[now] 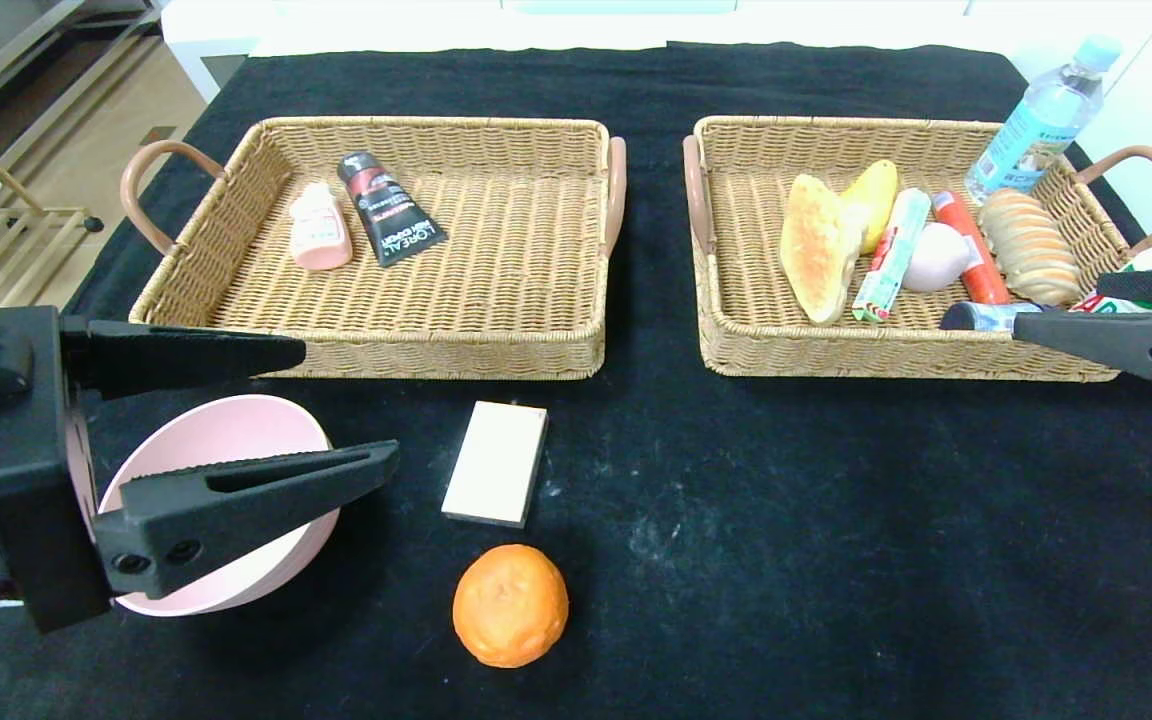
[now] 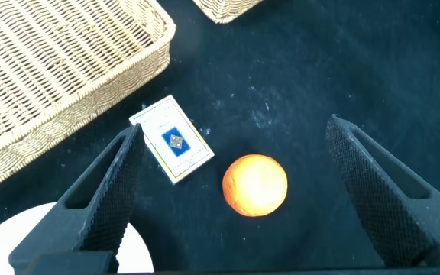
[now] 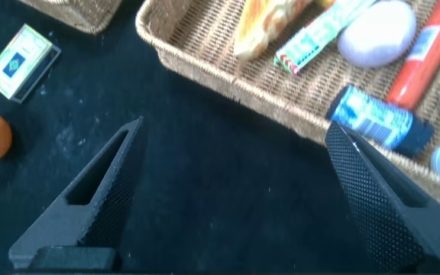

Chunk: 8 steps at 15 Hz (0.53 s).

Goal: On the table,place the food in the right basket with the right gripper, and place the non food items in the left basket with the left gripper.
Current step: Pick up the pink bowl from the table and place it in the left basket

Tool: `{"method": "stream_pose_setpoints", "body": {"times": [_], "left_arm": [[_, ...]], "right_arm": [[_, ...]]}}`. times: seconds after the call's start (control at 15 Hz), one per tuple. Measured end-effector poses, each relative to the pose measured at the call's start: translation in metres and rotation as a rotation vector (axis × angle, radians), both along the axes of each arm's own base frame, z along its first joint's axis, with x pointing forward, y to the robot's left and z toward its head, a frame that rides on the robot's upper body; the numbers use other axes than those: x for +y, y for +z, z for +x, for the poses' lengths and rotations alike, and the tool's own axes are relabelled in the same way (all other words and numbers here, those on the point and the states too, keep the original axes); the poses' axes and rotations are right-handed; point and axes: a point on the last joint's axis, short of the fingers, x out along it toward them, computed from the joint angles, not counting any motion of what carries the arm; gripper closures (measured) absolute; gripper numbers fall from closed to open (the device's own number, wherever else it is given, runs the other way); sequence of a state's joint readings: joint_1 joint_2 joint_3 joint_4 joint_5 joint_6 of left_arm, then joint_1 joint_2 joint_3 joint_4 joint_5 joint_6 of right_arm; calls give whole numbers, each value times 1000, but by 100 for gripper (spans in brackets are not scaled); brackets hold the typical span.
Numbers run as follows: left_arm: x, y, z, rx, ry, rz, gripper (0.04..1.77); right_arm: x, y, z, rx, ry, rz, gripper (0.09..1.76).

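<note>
An orange [image 1: 510, 604] and a white card box [image 1: 496, 462] lie on the black cloth in front of the baskets. A pink bowl [image 1: 226, 440] sits at the front left. My left gripper [image 1: 350, 403] is open and empty above the bowl's right edge. In the left wrist view the left gripper [image 2: 234, 126] hangs above the orange [image 2: 255, 185], with the card box [image 2: 172, 139] by one finger. My right gripper [image 1: 1058, 306] is open and empty at the right basket's [image 1: 886, 355] front right corner. In the right wrist view the right gripper [image 3: 235, 126] is over bare cloth.
The left basket [image 1: 386, 350] holds a pink bottle [image 1: 320, 228] and a black tube [image 1: 391, 208]. The right basket holds bread [image 1: 816, 248], an egg [image 1: 936, 258], a red sausage [image 1: 971, 250] and a blue can [image 1: 986, 316]. A water bottle [image 1: 1036, 120] stands at the far right.
</note>
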State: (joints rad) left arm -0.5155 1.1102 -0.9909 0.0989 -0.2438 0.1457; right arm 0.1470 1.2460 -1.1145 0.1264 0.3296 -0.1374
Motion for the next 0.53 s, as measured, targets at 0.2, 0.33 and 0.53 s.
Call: {"method": "stream_pose_setpoints", "body": {"times": [0.2,0.33,0.53], "left_arm": [[0,0,0,-1,3,-1,9],[1,1,0,-5,18,2,9],[1,1,0,-7,26,3,9]], "right_arm": [[-2,-6,-10,45,-2,-7,15],[-2,-9,-15,71,-3,-11,15],[-2,-12,-18,84,0,-12,15]]}}
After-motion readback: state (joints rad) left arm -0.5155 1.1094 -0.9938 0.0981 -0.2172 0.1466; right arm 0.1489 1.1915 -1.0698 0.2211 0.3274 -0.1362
